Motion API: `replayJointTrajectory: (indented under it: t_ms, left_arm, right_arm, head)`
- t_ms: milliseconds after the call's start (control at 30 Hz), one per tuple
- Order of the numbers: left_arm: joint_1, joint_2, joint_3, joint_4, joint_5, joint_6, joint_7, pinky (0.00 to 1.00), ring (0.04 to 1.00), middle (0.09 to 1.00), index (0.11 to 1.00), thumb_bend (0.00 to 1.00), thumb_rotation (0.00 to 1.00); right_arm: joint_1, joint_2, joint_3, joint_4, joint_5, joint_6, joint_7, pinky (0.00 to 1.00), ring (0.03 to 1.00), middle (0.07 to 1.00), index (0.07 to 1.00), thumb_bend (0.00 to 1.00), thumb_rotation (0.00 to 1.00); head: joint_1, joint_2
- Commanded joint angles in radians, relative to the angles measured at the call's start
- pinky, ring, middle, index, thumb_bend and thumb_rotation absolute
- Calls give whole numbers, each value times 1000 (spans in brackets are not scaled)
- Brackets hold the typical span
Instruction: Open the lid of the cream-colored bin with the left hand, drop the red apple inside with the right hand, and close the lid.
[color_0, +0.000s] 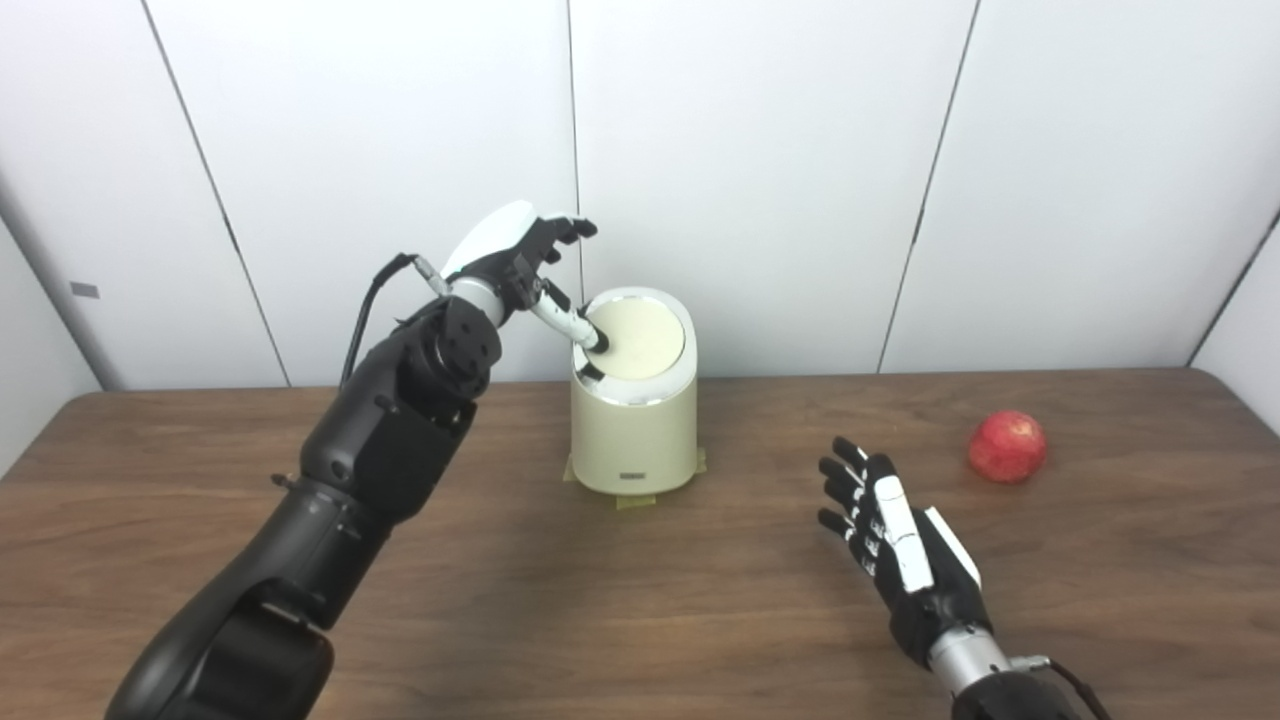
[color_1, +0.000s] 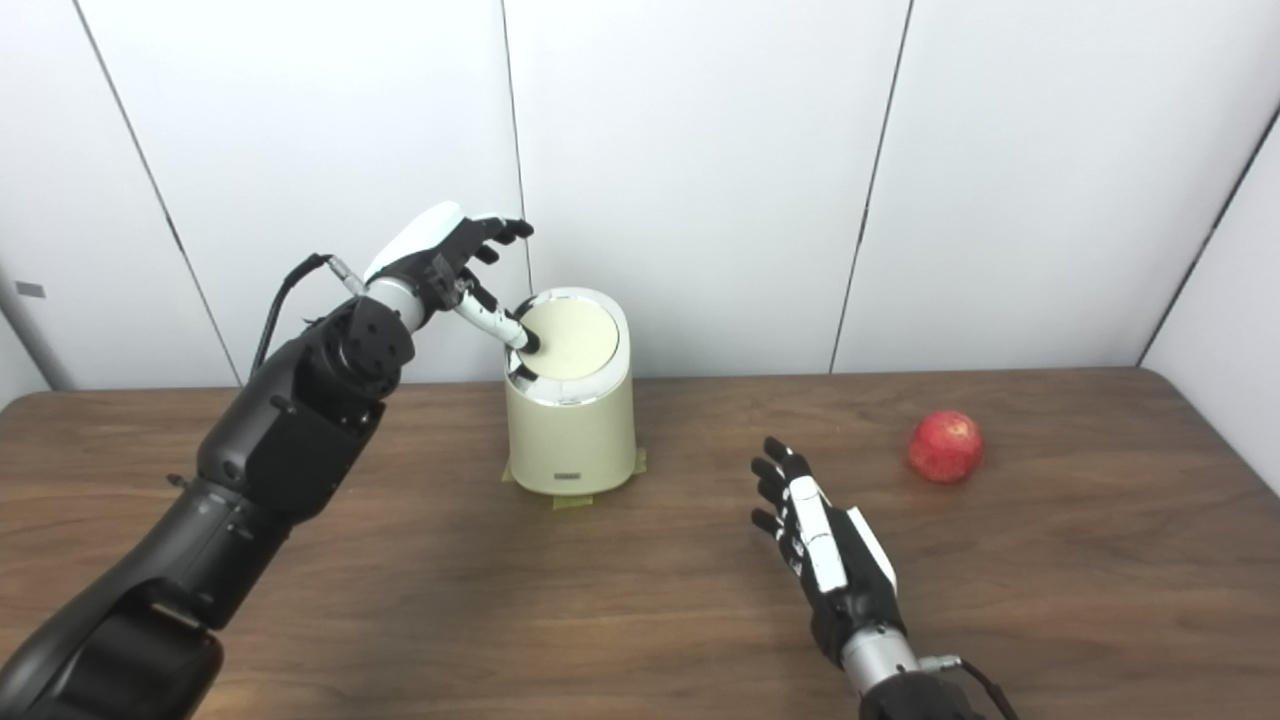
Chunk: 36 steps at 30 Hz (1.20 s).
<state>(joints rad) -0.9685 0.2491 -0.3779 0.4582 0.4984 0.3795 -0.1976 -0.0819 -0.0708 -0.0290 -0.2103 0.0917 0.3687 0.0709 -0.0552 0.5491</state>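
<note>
A dark wooden table (color_0: 400, 620) is seen against white wall panels (color_0: 760, 150), with the cream-colored bin (color_0: 633, 430) stood upright near the back edge and its lid (color_0: 640, 338) lying flat and closed. The left hand (color_0: 515, 258) is raised beside the bin's left rim, holding nothing, one finger pressed on the lid's left edge and the others spread. The right hand (color_0: 895, 535) is held open, fingers apart, above bare tabletop between the bin and the red apple (color_0: 1007, 446), which is set well apart toward the right edge.
</note>
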Motion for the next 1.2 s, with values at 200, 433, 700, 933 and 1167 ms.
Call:
replayJointTrajectory:
  t_ms: [200, 433, 700, 933, 1167]
  left_arm:
    - [-71, -19, -7, -2, 43, -47, 21, 814, 911, 891, 866, 900, 0]
    - [-71, -39, -5, 5, 51, -47, 15, 814, 915, 890, 878, 888, 4]
    - [-78, -51, -11, 15, 61, -73, 16, 769, 891, 878, 872, 899, 21]
    - [-77, -19, -123, 33, 198, -123, 34, 727, 856, 876, 863, 914, 2]
    - [-58, 21, -257, 22, 374, -179, 18, 804, 867, 862, 882, 956, 0]
  right_arm:
    - [-43, 10, 0, -50, -14, -6, -19, 893, 943, 914, 912, 552, 1000]
    - [-44, 5, 0, -48, -14, -9, -13, 892, 938, 914, 910, 535, 1000]
    - [-48, 7, 3, -53, -24, -1, -18, 891, 941, 912, 909, 536, 1000]
    - [-50, 11, 3, -63, -24, 13, -19, 904, 950, 916, 911, 541, 1000]
    - [-46, 5, 13, -71, -33, 20, -15, 904, 950, 916, 912, 544, 1000]
  head:
    - [-8, 3]
    - [-7, 7]
    - [-10, 14]
    - [-12, 20]
    - [-12, 24]
